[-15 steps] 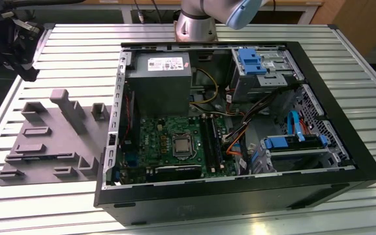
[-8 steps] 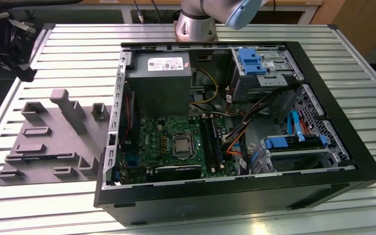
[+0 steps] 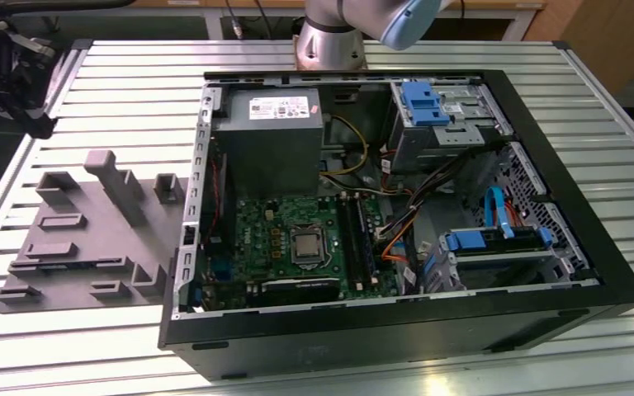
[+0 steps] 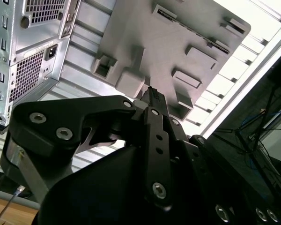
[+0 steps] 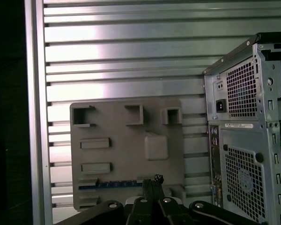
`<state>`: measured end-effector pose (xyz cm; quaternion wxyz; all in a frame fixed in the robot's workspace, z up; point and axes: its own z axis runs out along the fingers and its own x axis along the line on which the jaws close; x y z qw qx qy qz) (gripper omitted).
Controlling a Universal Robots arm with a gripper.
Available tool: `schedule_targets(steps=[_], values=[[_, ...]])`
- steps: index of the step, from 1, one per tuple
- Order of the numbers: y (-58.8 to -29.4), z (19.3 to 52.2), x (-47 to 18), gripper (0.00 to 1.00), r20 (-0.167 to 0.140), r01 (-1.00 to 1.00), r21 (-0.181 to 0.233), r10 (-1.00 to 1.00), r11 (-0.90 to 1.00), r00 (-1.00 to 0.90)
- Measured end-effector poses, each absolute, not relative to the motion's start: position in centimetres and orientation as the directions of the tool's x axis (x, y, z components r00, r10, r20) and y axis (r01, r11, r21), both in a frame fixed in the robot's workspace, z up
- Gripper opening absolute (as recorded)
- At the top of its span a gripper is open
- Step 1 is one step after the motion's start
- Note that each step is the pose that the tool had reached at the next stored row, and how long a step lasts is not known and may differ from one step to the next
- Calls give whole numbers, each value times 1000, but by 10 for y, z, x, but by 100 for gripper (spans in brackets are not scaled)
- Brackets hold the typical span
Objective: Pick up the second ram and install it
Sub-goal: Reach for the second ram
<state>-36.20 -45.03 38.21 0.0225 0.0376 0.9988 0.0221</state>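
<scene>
Jaws look pressed together, pinching nothing, and you see them above the grey holder (image 5: pixel 126 150) on the tabletop (image 5: pixel 131 61). In the first wrist view, the second ram (image 5: pixel 110 185) lies slotted along the holder's edge, one end just beside the jaw tips.

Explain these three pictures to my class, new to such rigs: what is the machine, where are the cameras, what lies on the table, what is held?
The machine is a robot arm; its grasping part is the end effector. The exterior view, from off the arm, shows a slatted table bearing an open computer case and a grey holder tray. Both wrist views ride on the arm, looking past the end effector at the tray. It seems to hold nothing; a thin strip, possibly the ram, lies in the tray.
</scene>
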Motion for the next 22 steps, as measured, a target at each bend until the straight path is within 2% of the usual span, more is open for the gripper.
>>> schedule_targets(steps=[22], values=[[-451,381,-374,11,-43,74,46,76,996,-996]])
